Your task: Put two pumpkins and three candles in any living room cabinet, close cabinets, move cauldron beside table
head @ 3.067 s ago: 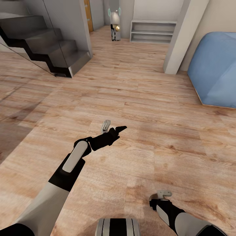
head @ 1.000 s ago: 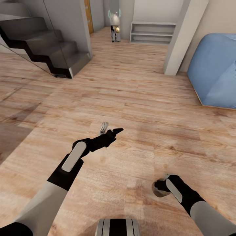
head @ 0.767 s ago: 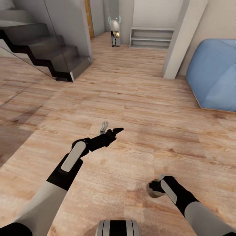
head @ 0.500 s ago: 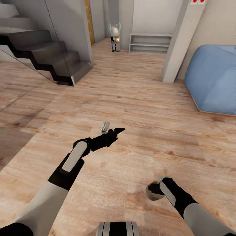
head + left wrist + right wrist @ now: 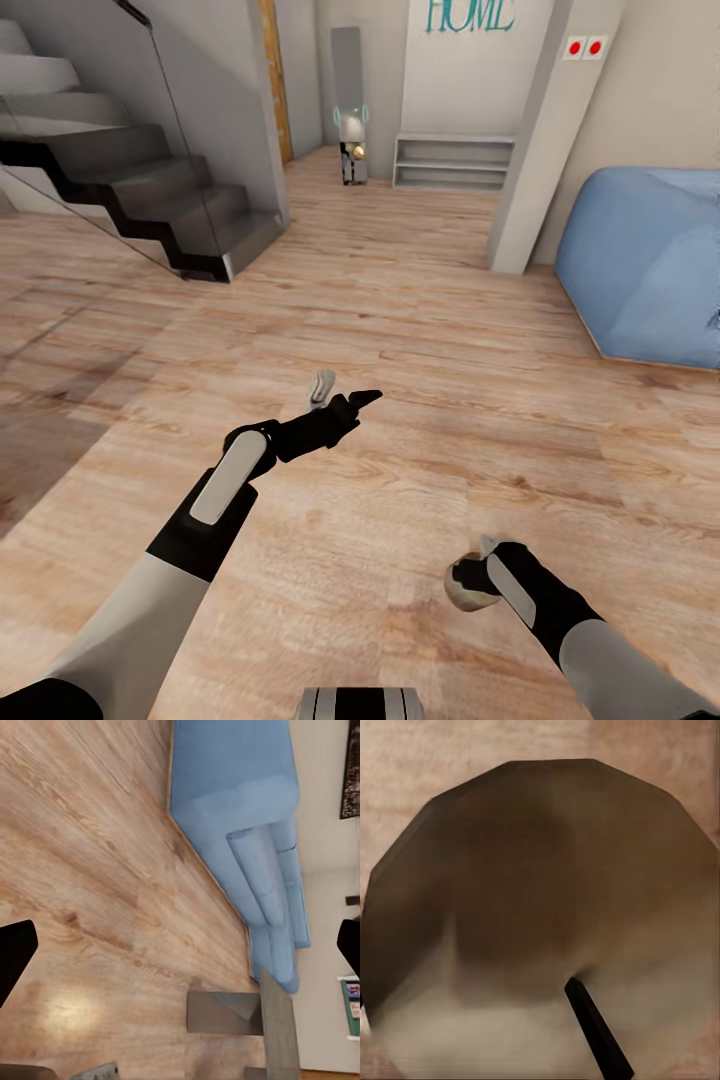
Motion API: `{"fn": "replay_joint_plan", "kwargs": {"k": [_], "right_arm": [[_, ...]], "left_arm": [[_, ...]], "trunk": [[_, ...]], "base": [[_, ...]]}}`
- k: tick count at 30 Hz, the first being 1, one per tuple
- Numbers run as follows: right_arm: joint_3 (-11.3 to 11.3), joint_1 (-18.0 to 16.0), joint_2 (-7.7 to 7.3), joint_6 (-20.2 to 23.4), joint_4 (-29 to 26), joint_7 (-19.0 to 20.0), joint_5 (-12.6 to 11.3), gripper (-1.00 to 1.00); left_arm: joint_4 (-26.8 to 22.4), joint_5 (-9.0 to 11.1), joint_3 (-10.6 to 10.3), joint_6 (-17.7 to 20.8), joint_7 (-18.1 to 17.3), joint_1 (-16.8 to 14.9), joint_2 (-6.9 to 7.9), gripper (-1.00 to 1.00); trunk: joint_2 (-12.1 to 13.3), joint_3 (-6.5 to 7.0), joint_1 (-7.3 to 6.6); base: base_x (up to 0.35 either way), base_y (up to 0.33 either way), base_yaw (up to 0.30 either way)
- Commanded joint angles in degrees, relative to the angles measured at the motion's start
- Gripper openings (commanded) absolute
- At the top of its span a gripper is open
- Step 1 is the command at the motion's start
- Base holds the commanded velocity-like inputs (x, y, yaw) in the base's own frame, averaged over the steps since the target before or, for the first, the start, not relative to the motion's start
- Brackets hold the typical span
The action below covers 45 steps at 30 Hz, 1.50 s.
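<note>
Pale wood-grain floor [image 5: 450, 300], blue sofa [image 5: 640, 270], dark grey stairs [image 5: 150, 190], teal wall lettering [image 5: 470, 15].

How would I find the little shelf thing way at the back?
Find the grey stairs, then look along the wood floor to the far white wall with teal letters. The shelf sits low under them: pale grey, open-fronted, wider than tall, unlike the narrow mirror beside it.

Counted from my head camera: one cauldron [image 5: 464, 585], held at my right claw [image 5: 478, 570]; one left claw [image 5: 345, 398] besides, making two claws. Around me: one staircase [image 5: 140, 190], one blue sofa [image 5: 645, 265], one low white shelf [image 5: 452, 163], two red wall buttons [image 5: 584, 47].
</note>
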Motion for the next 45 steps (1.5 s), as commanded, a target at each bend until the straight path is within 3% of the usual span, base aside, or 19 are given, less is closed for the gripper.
{"fn": "replay_joint_plan", "kwargs": {"k": [1, 16, 27, 45], "right_arm": [[0.0, 0.01, 0.0, -0.11, 0.02, -0.07, -0.45, -1.0], [0.02, 0.06, 0.08, -1.65, 0.17, 0.0, -0.5, -1.0], [0.02, 0.07, 0.08, -1.91, 0.23, 0.0, -0.58, -1.0], [-0.07, 0.09, 0.01, -1.87, 0.19, 0.0, -0.48, -1.0]], "left_arm": [[0.0, -0.02, 0.0, 0.0, 0.0, 0.0, 0.0, 1.0], [-0.09, -0.02, -0.08, 0.0, -0.08, 0.0, -0.17, 1.0], [-0.09, -0.02, -0.08, 0.0, -0.07, 0.0, -0.23, 1.0], [0.0, -0.02, -0.08, 0.0, 0.0, 0.0, -0.79, 1.0]], "trunk": [[0.02, 0.23, -0.02], [0.22, 3.55, -0.41], [4.5, 5.54, -2.76], [11.72, 8.77, -6.71]], "base": [[0.0, 0.0, 0.0], [0.0, 0.0, 0.0], [0.0, 0.0, -0.018], [0.0, 0.0, -0.267]]}}
